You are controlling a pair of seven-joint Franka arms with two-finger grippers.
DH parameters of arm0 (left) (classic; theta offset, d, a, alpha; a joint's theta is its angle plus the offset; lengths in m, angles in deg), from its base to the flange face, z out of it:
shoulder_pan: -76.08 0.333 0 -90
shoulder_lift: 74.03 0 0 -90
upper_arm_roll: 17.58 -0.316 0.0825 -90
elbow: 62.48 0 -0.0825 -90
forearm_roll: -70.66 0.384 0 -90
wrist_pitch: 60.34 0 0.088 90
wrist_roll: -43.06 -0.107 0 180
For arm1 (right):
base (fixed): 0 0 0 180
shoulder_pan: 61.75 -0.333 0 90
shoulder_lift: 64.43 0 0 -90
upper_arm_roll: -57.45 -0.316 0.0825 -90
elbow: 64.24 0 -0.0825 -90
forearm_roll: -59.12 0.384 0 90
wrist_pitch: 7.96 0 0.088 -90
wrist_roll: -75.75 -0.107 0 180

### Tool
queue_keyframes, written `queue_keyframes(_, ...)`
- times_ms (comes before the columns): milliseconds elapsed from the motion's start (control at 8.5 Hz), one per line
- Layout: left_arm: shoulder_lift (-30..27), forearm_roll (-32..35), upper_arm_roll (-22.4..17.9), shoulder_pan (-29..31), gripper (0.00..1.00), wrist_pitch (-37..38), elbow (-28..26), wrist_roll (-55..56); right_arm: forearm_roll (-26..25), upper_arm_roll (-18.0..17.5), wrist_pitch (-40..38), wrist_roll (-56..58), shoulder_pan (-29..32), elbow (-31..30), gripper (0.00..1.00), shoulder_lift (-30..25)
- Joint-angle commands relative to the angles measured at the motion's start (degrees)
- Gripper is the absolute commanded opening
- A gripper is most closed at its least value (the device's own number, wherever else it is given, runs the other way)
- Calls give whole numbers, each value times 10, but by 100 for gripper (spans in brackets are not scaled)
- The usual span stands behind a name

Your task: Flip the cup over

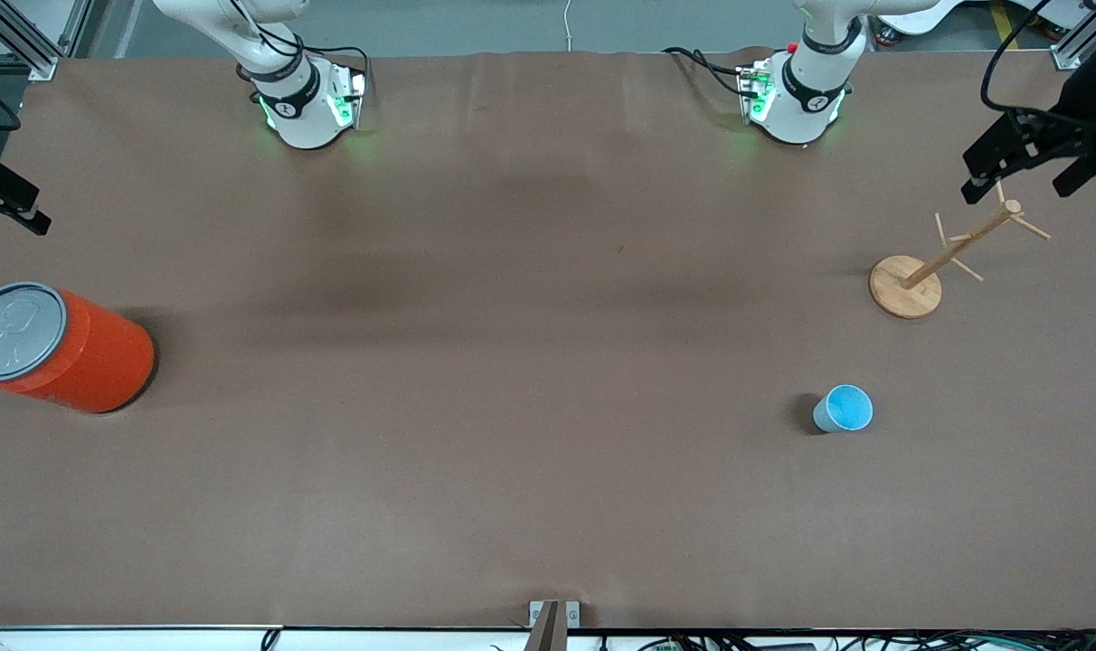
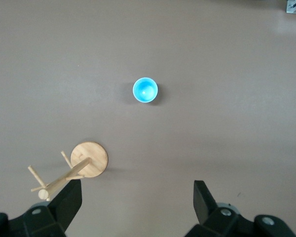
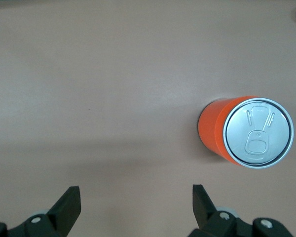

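Light blue cup (image 1: 844,409) (image 2: 145,90) standing upright, mouth up, on brown table (image 1: 512,362), nearer front camera than wooden mug tree (image 1: 928,267) (image 2: 74,170), toward left arm's end. Left gripper (image 1: 1023,176) (image 2: 138,202) hovering high over mug tree, fingers spread wide, grasping nothing. Right gripper (image 3: 136,207) waiting aloft near orange can (image 1: 55,348) (image 3: 246,132), fingers likewise parted, empty. Can standing upright at right arm's end.

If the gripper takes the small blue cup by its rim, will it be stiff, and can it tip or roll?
The cup looks small and thin-walled, so probably light and somewhat squeezable. It stands mouth up on its narrower base, so a sideways push could tip it. Being tapered, it would likely roll in a curve. The open left gripper is over the wooden stand; the right gripper waits, open.
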Motion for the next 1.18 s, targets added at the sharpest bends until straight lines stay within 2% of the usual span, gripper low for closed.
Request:
queue_keyframes(0, 3, 8, -6, 9, 100, -17, -15, -47, -5, -7, -5, 6, 9, -3, 100, -6)
queue_keyframes(235, 16, 3, -6, 13, 100, -38, -7, -53, -5, -7, -5, 7, 9, -3, 100, -6)
queue_keyframes(588, 23, 0, -9, 13, 100, -38, -6, -92, -5, -7, -5, 7, 9, -3, 100, -6)
queue_keyframes(1059, 43, -16, -17, 17, 100, -20, 12, -84, -6, -7, -4, 7, 9, -2, 100, -6)
